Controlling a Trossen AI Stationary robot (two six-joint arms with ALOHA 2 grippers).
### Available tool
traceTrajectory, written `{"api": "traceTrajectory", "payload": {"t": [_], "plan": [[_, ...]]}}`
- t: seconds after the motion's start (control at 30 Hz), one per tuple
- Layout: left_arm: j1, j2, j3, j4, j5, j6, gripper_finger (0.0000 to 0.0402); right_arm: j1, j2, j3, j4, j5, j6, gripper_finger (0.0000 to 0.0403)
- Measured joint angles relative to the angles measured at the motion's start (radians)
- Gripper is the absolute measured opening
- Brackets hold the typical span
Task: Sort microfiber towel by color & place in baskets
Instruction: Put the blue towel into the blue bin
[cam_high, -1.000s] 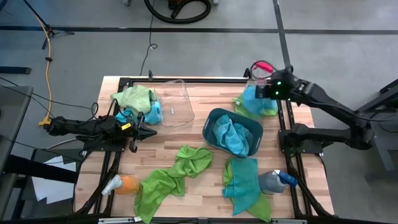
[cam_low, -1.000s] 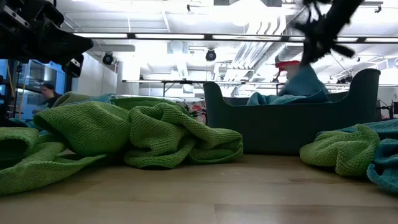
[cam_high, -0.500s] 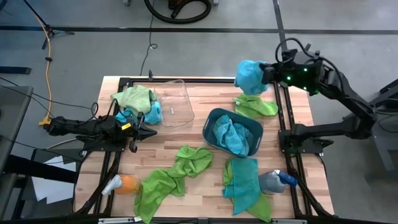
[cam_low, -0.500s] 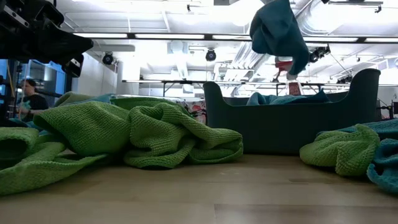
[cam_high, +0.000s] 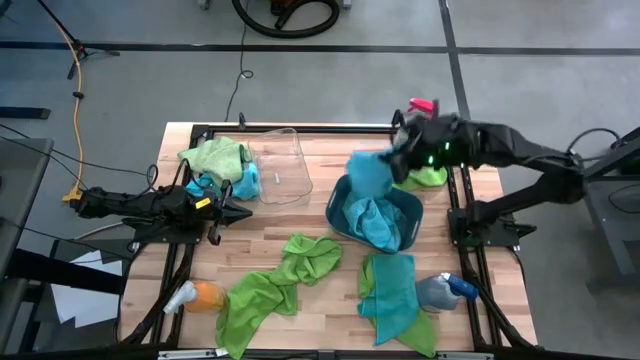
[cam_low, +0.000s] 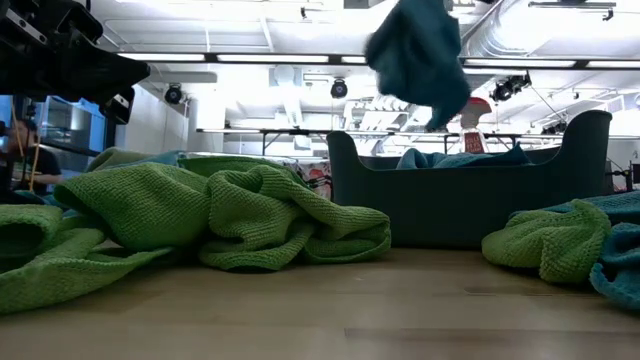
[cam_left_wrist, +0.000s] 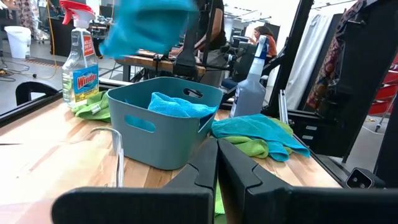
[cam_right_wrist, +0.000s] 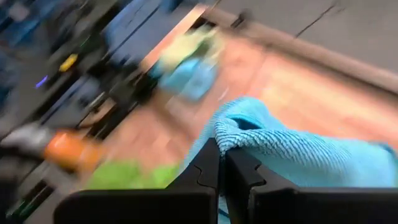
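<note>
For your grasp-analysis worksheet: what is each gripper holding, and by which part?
The right gripper is shut on a blue towel, pinching a bunched fold; the rest hangs over the teal basket. The left gripper is shut and holds nothing.

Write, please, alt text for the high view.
The right gripper holds a blue towel above the teal basket, which already contains blue towels. The left gripper waits, shut, beside the clear basket; green towels lie on the table.

Bare wood is left between the clear basket (cam_high: 276, 166) and the teal basket (cam_high: 372, 211) — a passable lane. The front strip is blocked by green towels (cam_high: 275, 283), a blue towel (cam_high: 390, 288) and two spray bottles (cam_high: 446, 290).
</note>
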Motion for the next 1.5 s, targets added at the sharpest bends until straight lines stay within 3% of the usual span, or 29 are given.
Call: {"api": "traceTrajectory", "payload": {"t": [0.23,0.43,0.73,1.0,1.37,1.5], "plan": [[0.0,0.0,0.0,0.0,0.0,0.0,0.0,0.257,0.002,0.0,-0.117,0.044,0.162,0.0],[0.0,0.0,0.0,0.0,0.0,0.0,0.0,0.343,0.002,0.0,-0.345,0.171,0.414,0.0],[0.0,0.0,0.0,0.0,0.0,0.0,0.0,0.311,0.014,0.0,-0.37,0.197,0.525,0.0],[0.0,0.0,0.0,0.0,0.0,0.0,0.0,0.294,0.086,0.0,-0.37,0.056,0.498,0.0],[0.0,0.0,0.0,0.0,0.0,0.0,0.0,0.206,0.226,0.0,-0.472,0.131,0.578,0.0],[0.0,0.0,0.0,0.0,0.0,0.0,0.0,0.178,0.287,0.0,-0.475,0.114,0.576,0.0]]}}
